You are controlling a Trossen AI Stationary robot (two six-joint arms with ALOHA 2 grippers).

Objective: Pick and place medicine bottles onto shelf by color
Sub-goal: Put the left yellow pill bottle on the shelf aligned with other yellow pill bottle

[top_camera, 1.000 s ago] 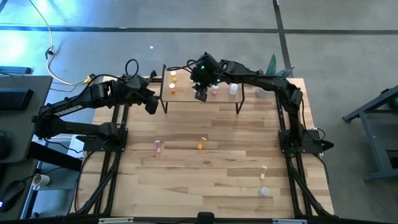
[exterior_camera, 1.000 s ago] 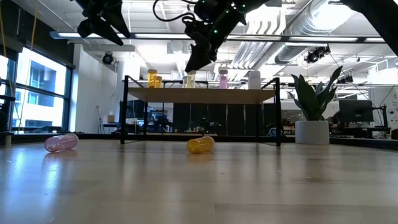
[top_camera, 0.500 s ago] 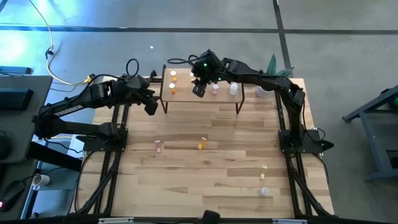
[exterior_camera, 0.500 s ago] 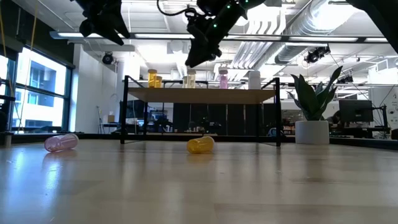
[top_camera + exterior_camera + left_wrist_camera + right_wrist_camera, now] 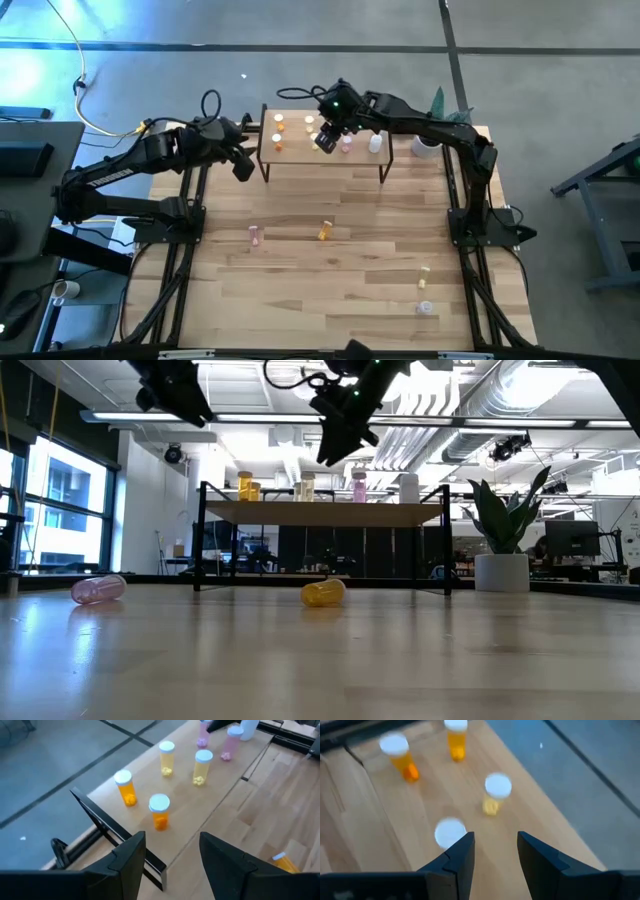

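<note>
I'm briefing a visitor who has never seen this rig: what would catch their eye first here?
Probably the shelf at the table's far edge, with capped bottles standing in colour groups: orange bottles, yellow bottles, then pink. The right gripper hovers just above that row, fingers open and empty. Next, the strays on the table: a pink bottle, an orange bottle, a yellow bottle and a white-capped one.

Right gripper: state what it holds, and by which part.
Nothing. The right gripper is open and empty above the shelf; the left gripper is empty too.
</note>
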